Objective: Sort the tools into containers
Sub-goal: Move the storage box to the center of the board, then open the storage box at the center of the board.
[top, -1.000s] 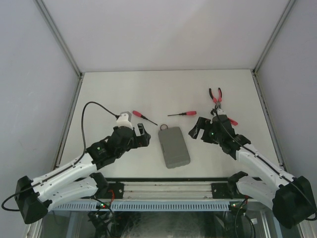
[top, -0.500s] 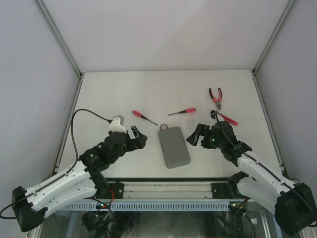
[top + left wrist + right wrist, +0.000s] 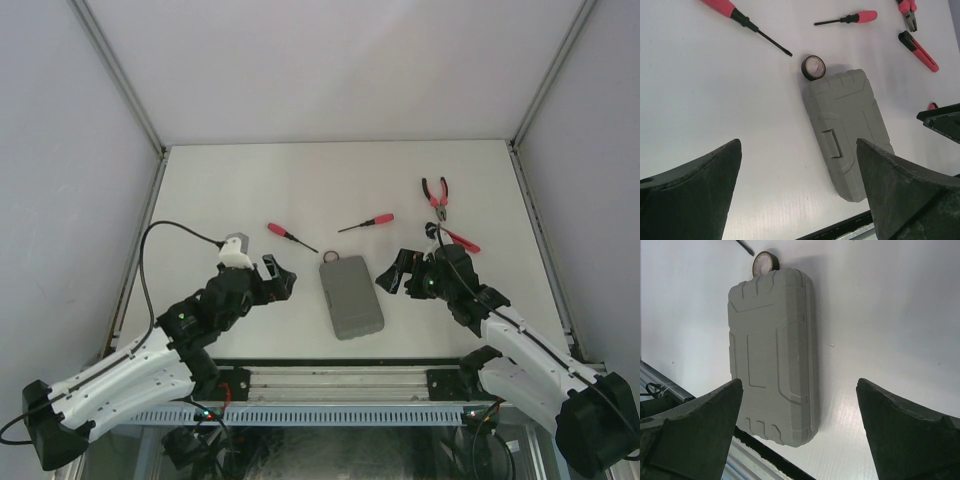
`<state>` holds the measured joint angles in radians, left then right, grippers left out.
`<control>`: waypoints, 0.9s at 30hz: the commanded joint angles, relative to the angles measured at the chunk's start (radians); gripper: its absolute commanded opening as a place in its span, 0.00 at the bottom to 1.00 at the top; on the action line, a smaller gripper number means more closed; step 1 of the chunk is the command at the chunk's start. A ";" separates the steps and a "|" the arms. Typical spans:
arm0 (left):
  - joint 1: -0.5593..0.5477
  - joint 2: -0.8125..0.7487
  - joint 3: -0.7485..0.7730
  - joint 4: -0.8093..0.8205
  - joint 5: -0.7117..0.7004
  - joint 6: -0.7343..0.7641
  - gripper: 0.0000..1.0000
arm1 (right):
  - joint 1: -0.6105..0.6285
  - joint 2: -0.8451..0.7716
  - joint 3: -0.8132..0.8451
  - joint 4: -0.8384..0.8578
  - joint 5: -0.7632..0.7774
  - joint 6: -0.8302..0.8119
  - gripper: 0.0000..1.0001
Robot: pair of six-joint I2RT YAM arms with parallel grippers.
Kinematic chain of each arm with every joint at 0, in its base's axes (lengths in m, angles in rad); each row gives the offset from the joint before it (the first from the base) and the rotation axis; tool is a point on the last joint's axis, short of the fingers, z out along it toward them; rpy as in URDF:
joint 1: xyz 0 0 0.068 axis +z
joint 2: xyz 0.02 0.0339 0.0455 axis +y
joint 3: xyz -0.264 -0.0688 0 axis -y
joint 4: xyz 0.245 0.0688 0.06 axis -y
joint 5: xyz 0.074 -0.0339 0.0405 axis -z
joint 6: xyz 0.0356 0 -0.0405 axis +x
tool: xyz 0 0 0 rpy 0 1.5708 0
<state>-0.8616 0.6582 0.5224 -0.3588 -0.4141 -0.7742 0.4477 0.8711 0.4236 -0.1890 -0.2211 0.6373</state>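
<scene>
Right hand [image 3: 392,272] (open) half hides what may be a red tool [image 3: 932,106].

My left arm [image 3: 130,360] stretches forward from its base, bent at the elbow; my left gripper [image 3: 279,275] stands wide apart, holding nothing, aimed inward. My right arm [image 3: 520,335] mirrors it; my right gripper [image 3: 393,270] gapes likewise, holding nothing.

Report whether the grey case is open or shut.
Shut. The grey case lies flat with only its ribbed outer shell showing; nothing of its inside is visible.
</scene>
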 commanded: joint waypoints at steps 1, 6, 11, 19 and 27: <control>0.005 0.001 -0.016 0.078 0.041 0.048 0.99 | 0.005 -0.015 -0.002 0.043 -0.010 -0.023 0.94; 0.006 -0.027 -0.054 0.137 0.089 0.057 0.97 | 0.005 -0.015 -0.002 0.038 -0.007 -0.026 0.94; 0.006 -0.039 -0.059 0.131 0.097 0.046 0.97 | 0.005 -0.014 -0.002 0.033 0.001 -0.031 0.94; 0.006 0.006 -0.020 0.086 0.116 0.066 1.00 | 0.028 0.013 0.011 0.032 0.022 -0.045 0.94; 0.006 0.048 0.007 0.087 0.133 0.087 1.00 | 0.032 -0.035 0.032 -0.067 0.215 -0.027 0.93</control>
<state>-0.8616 0.7094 0.4751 -0.2970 -0.2981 -0.7204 0.4767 0.8822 0.4236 -0.2291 -0.1257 0.6128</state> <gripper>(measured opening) 0.998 0.935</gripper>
